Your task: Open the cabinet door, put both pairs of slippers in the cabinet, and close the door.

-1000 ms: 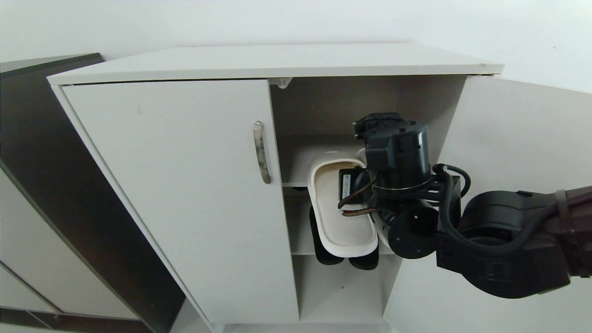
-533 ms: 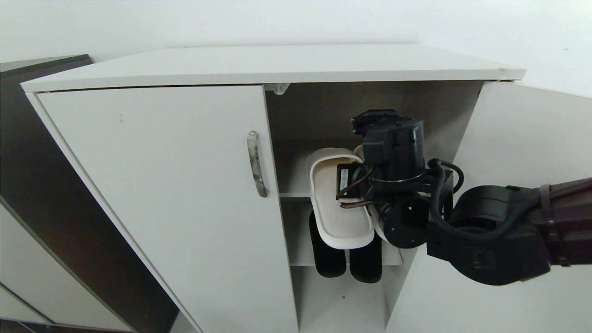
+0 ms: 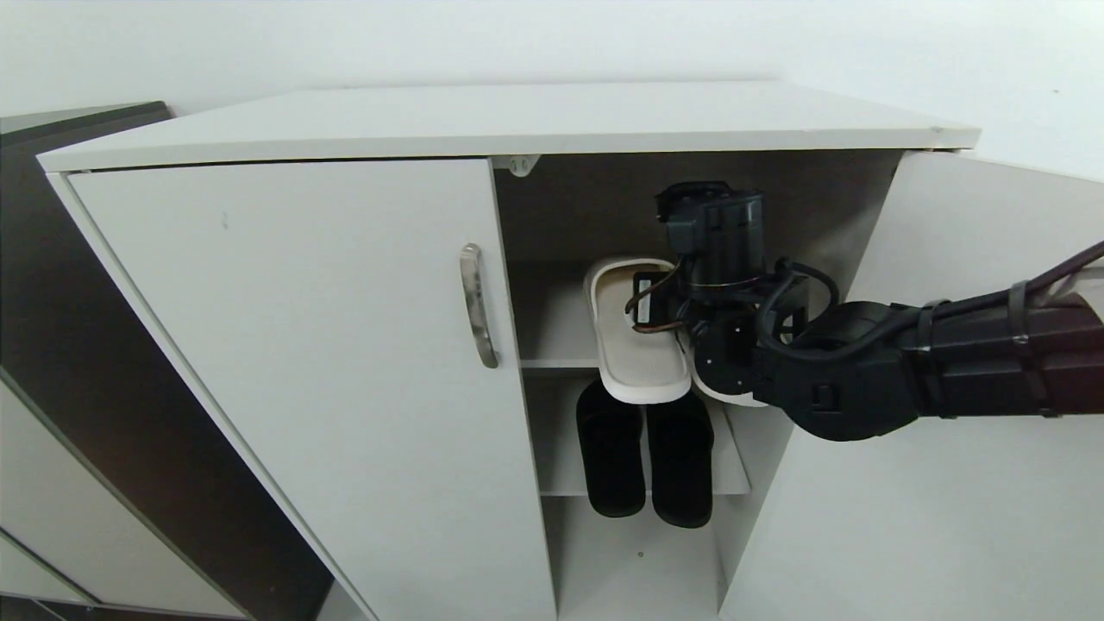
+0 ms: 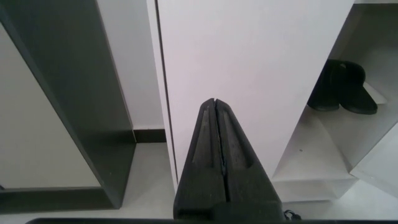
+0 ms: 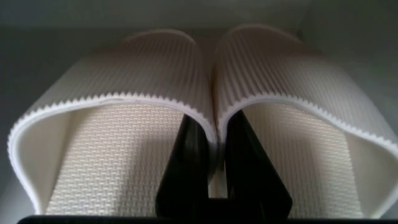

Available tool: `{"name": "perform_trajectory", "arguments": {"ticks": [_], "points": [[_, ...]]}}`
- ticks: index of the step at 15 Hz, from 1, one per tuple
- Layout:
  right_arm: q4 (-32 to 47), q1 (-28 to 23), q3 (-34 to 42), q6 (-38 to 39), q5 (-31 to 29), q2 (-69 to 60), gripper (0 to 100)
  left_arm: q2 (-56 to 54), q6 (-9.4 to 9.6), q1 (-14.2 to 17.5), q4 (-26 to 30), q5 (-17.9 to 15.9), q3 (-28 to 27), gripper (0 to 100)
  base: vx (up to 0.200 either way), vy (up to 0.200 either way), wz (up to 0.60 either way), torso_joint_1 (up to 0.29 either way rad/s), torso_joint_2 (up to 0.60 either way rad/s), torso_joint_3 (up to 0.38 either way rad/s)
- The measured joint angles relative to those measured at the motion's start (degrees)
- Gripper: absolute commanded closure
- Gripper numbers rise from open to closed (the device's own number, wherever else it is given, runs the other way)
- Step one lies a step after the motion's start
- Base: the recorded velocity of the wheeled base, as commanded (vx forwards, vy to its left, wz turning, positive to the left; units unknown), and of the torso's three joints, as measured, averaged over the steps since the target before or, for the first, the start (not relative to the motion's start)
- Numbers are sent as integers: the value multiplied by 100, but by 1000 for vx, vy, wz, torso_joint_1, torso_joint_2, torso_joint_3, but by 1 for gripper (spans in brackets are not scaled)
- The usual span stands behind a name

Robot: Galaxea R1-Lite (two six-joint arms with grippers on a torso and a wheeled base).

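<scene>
The cabinet (image 3: 517, 116) stands with its right-hand open door (image 3: 949, 483) swung wide and its left-hand closed door (image 3: 302, 345) flush. Inside, the upper shelf (image 3: 552, 345) carries the toes of the white slippers (image 3: 638, 345), side by side and touching, while their heels hang out past that shelf's front edge. The black slippers (image 3: 647, 457) lie on the middle shelf (image 3: 561, 457) below, heels also jutting over its front edge. The right gripper (image 5: 214, 155) is at the white pair: its fingers (image 5: 186, 168) sit one inside each slipper, pinching the two adjoining inner walls together. The left gripper (image 4: 215, 109) hangs low outside the closed door, its fingers pressed together on nothing. The second pair looks only partly home. Letting go here could let the overhanging heels tip the pair off the upper shelf's front edge. The fingers lie under the straps, so pulling back could drag the slippers out. Either pair's protruding heels could also block the open door when it swings shut.
</scene>
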Motion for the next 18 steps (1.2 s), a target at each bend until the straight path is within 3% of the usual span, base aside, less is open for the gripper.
{"name": "perform_trajectory", "arguments": {"ticks": [10, 18], "points": [[79, -180, -769, -51, 28, 544, 100, 0, 6, 0, 0, 11, 0, 100, 0, 0, 0, 0, 0, 0], [145, -243, -883, -73, 30, 775, 100, 0, 5, 0, 0, 6, 0, 100, 0, 0, 0, 0, 0, 0]]}}
